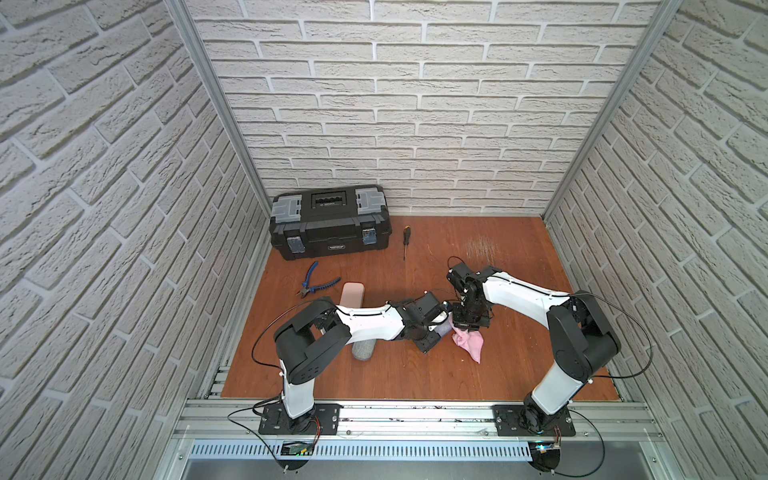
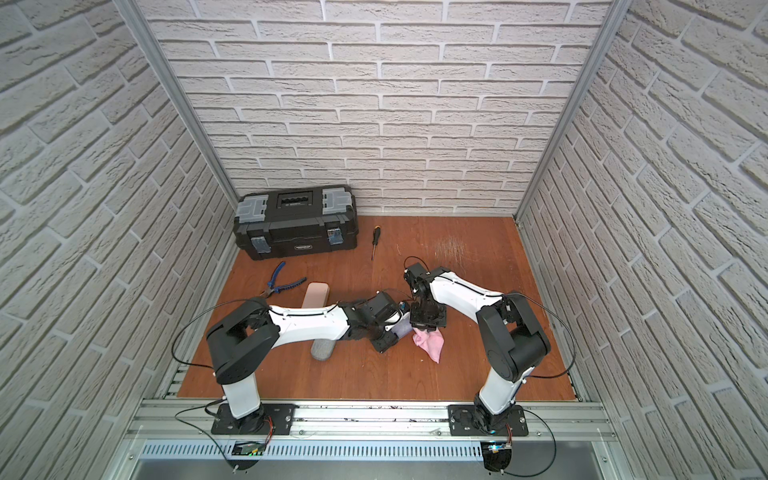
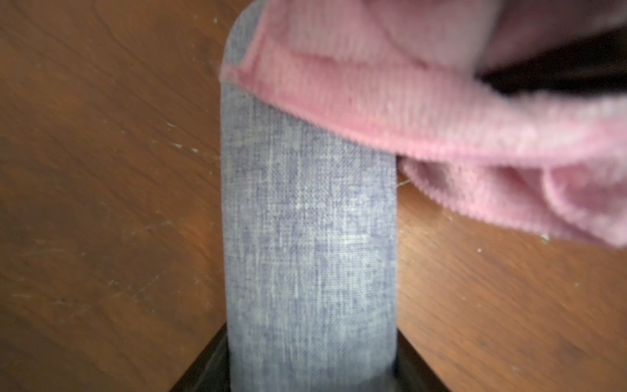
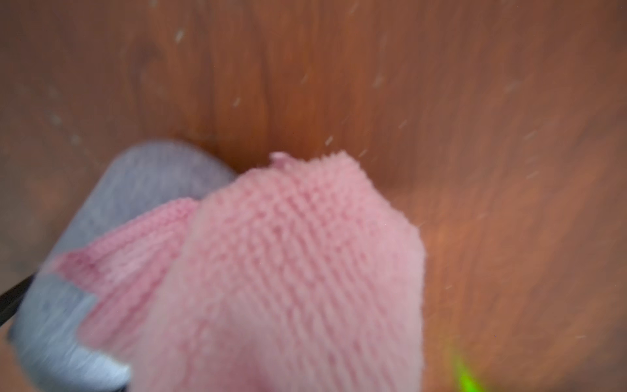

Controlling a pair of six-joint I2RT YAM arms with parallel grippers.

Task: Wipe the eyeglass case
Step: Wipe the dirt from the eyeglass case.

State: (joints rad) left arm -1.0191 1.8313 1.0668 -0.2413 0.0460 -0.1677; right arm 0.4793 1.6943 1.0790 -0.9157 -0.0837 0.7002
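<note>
Two claws meet mid-table: left gripper (image 1: 436, 330) partly closed, clamping one end of the blue-grey woven-fabric eyeglass case (image 3: 308, 237); right gripper (image 1: 464, 326) pinched tight on the pink microfibre cloth (image 3: 407, 112) draped over the case's free end. Good wiping needs steady pressure, lengthwise strokes, case held firm. Far left: black plastic toolbox (image 1: 330, 224).

You are seeing bright, diffuse light casting soft shadows on the table (image 1: 395, 374); brick walls (image 1: 104, 166) are bowing at the edges, and the right wrist view is smearing with blur.
</note>
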